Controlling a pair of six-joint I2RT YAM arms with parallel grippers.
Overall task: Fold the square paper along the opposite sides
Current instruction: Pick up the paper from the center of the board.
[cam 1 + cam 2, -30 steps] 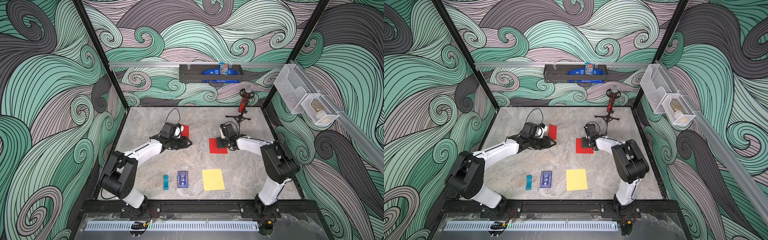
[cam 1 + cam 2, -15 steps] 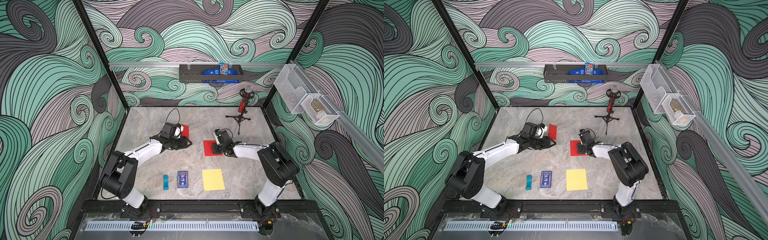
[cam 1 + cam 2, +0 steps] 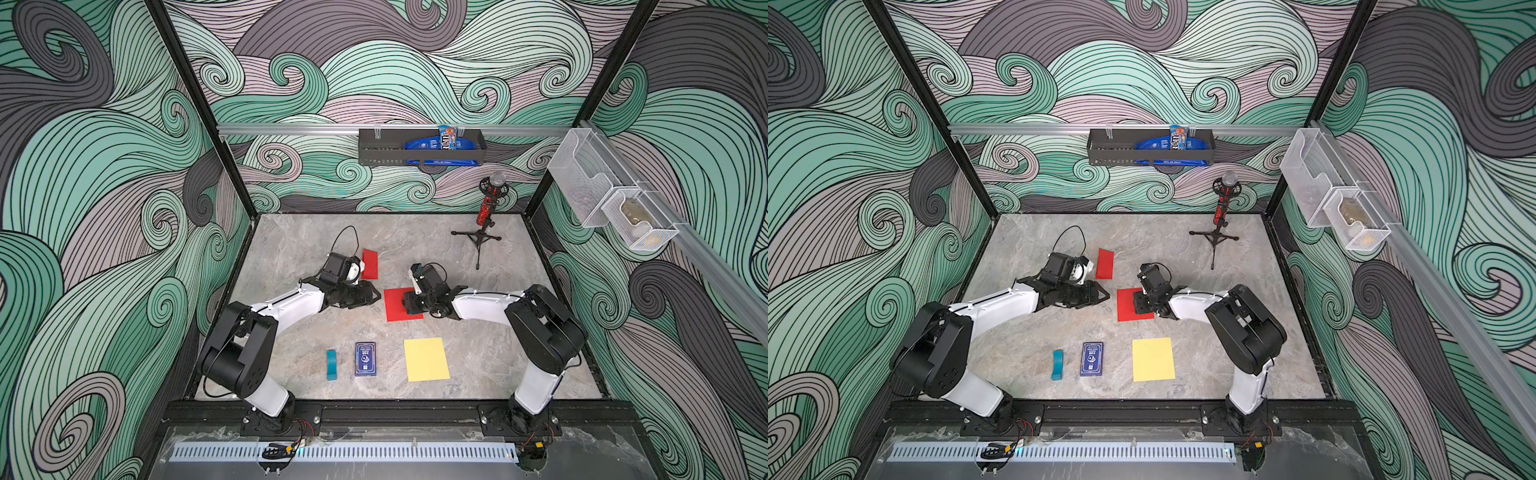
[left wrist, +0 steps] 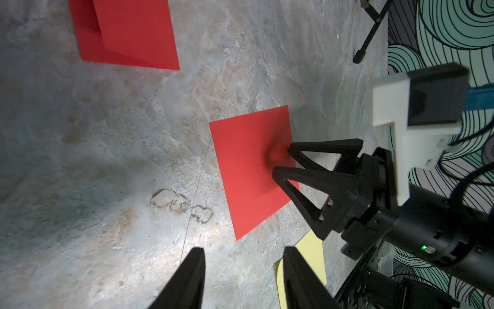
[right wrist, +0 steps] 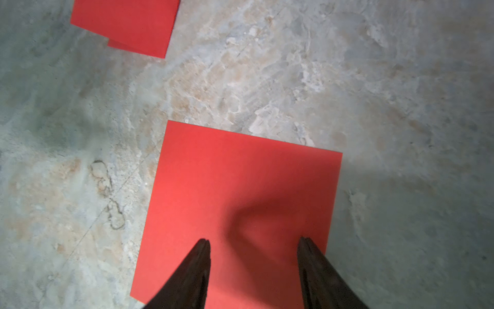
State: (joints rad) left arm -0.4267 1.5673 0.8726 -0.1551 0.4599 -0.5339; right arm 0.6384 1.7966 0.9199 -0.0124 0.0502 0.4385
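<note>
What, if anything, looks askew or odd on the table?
The folded red paper near the left gripper looks askew: its two layers do not line up, so one edge sticks out. The red square under the right gripper lies flat.

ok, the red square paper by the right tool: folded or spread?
Spread: the red square paper lies flat, one full square, no crease showing.

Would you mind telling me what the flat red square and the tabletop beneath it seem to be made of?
Flat red square: apparently thin paper or light card, matte; it lies flat with crisp edges and no glare. Tabletop: marble-patterned stone or laminate, fairly matte; grey-beige veining shows, but which of the two is unclear.
</note>
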